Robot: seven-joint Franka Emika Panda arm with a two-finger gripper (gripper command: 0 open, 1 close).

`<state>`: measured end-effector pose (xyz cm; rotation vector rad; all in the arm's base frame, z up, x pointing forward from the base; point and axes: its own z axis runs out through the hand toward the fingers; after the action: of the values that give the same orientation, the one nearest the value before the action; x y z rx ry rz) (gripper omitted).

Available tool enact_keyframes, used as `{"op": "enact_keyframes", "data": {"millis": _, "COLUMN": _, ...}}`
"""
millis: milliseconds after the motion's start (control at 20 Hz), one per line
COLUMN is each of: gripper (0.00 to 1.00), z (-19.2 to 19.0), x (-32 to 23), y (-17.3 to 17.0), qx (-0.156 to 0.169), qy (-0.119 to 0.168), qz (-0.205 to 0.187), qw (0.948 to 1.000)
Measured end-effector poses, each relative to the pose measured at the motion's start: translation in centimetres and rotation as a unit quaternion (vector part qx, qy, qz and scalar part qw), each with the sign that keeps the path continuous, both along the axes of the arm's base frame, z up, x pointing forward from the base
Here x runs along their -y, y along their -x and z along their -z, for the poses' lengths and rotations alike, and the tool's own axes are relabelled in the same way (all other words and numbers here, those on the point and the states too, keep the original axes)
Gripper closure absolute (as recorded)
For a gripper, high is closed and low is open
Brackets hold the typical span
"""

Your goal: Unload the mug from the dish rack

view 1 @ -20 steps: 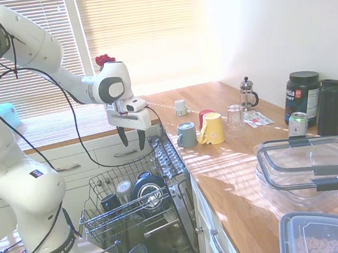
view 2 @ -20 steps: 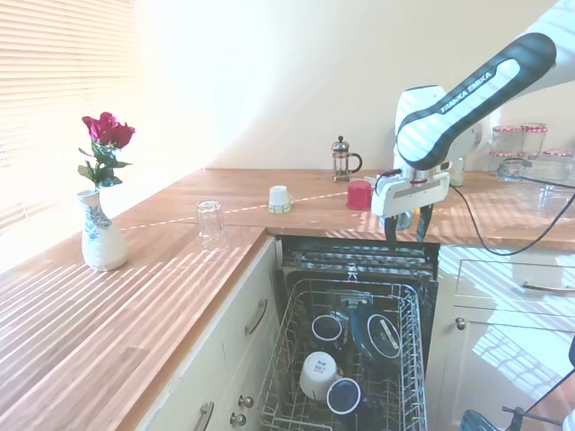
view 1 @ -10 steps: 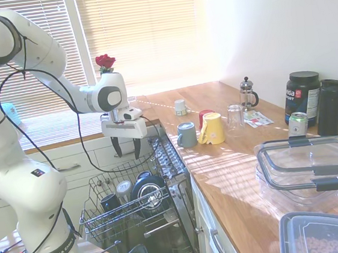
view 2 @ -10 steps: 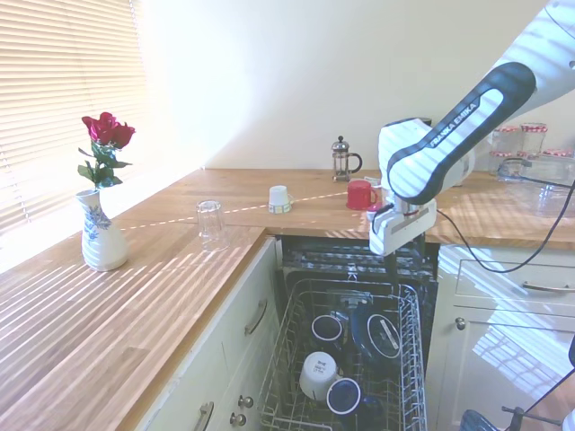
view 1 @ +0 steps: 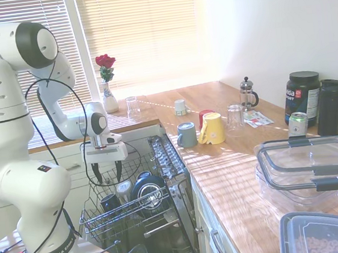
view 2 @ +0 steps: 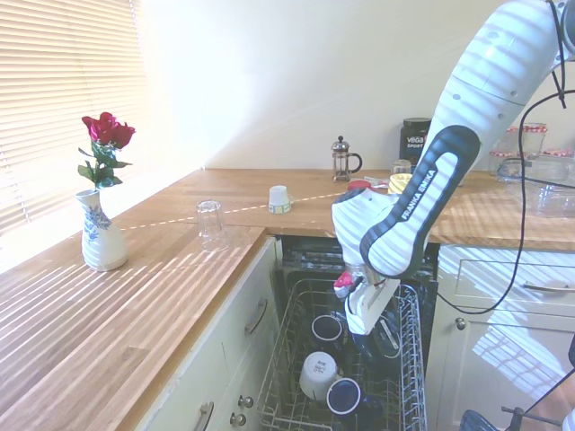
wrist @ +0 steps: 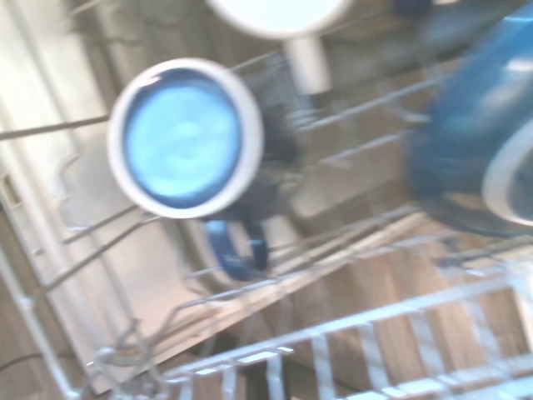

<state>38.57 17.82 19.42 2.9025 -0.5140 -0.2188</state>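
Mug [view 2: 344, 395] sits in the dish rack [view 2: 286, 359] at its front end, mouth down, w/ a white cup [view 2: 316, 374] just beside it. Gripper [view 1: 106, 174] hangs above the rack near the mug, fingers spread, holding nothing. Rack also holds a big dark bowl [view 1: 148, 194].

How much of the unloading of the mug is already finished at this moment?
Nothing is done yet: the mug lies in the dish rack, not gripped. In hand: the open pincer hangs just above the rack, near it. Left: descend, grip, lift it out, set it down.
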Motion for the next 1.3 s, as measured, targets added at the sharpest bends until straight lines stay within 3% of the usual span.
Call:
{"op": "enact_keyframes", "data": {"millis": 250, "gripper": 0.0, "z": 5.3, "x": -2.6, "y": 1.4, "qx": -0.033, "qy": -0.009, "qz": -0.046, "qw": 0.9984}}
{"op": "enact_keyframes", "data": {"millis": 550, "gripper": 0.0, "z": 9.7, "x": -4.8, "y": 2.8, "qx": -0.058, "qy": -0.016, "qz": -0.111, "qw": 0.992}}
{"op": "enact_keyframes", "data": {"millis": 850, "gripper": 0.0, "z": 12.6, "x": -5.9, "y": 1.4, "qx": -0.064, "qy": -0.006, "qz": -0.157, "qw": 0.9855}}
{"op": "enact_keyframes", "data": {"millis": 1200, "gripper": 0.0, "z": 17.3, "x": -6.6, "y": 1.3, "qx": -0.076, "qy": 0.03, "qz": -0.182, "qw": 0.9799}}
{"op": "enact_keyframes", "data": {"millis": 1250, "gripper": 1.0, "z": 17.8, "x": -6.3, "y": 1.2, "qx": -0.075, "qy": 0.035, "qz": -0.183, "qw": 0.9796}}
{"op": "enact_keyframes", "data": {"millis": 1300, "gripper": 1.0, "z": 18.1, "x": -6.0, "y": 1.2, "qx": -0.073, "qy": 0.038, "qz": -0.184, "qw": 0.9795}}
